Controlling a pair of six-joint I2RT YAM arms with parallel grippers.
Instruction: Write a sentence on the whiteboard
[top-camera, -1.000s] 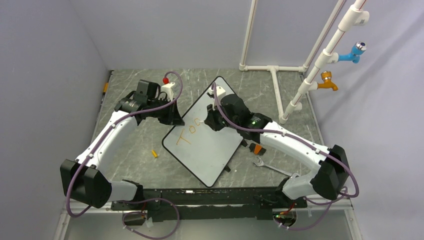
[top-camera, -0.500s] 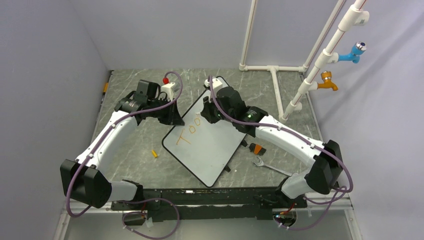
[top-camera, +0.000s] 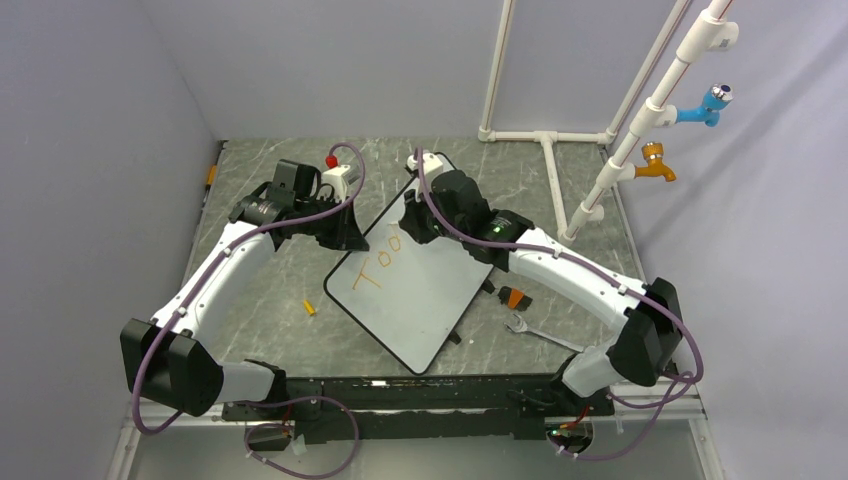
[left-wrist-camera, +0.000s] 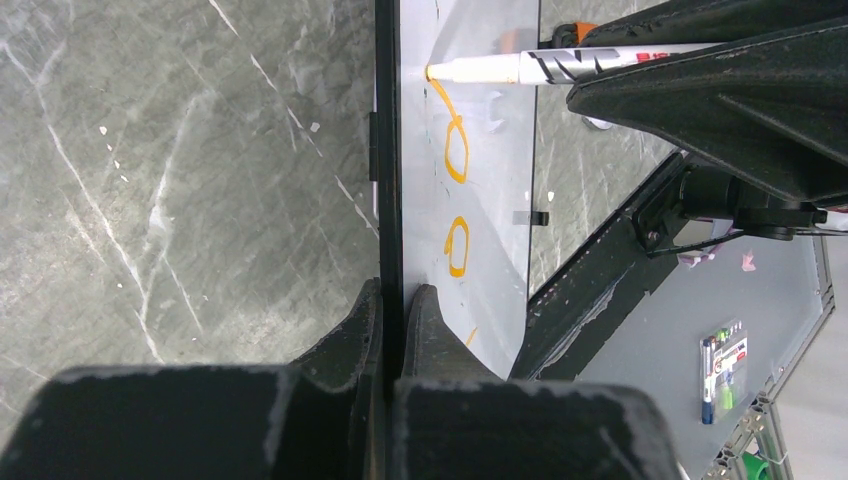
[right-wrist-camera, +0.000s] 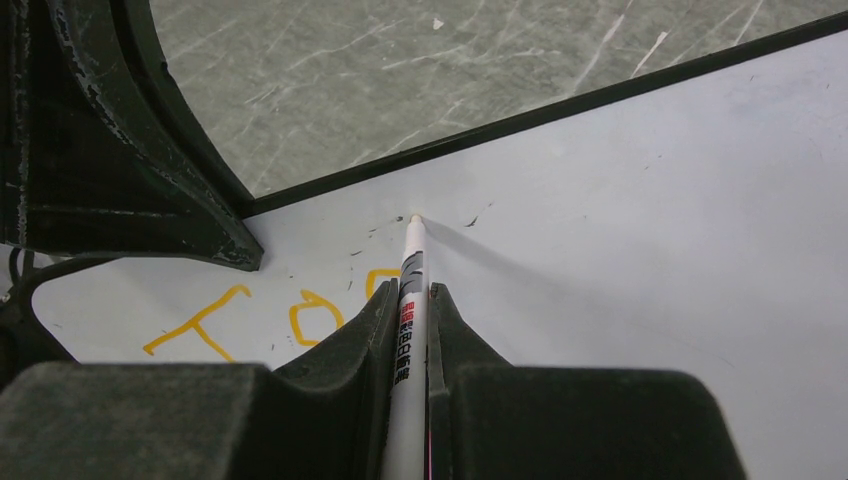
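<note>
The whiteboard (top-camera: 420, 300) is held askew and tilted over the table, one corner towards the arms. My left gripper (top-camera: 352, 236) is shut on its black rim at the left edge; in the left wrist view the two fingers (left-wrist-camera: 395, 292) pinch that rim. My right gripper (top-camera: 414, 234) is shut on a white marker (right-wrist-camera: 411, 280), whose tip rests on the whiteboard (right-wrist-camera: 620, 230) near the far rim. The sentence (top-camera: 380, 264) so reads as an orange "T" and two round letters (right-wrist-camera: 250, 322). From the left wrist the marker (left-wrist-camera: 500, 68) meets the board just above the letters (left-wrist-camera: 456, 150).
A small orange cap (top-camera: 309, 307) lies left of the board. An orange and black piece (top-camera: 514, 297) and a metal wrench (top-camera: 532, 331) lie to its right. White pipes (top-camera: 553, 180) with blue and orange taps stand at the back right.
The right gripper has moved with the marker towards the far left of the board, and the third orange letter has gained a stroke. The left gripper has stayed on the rim.
</note>
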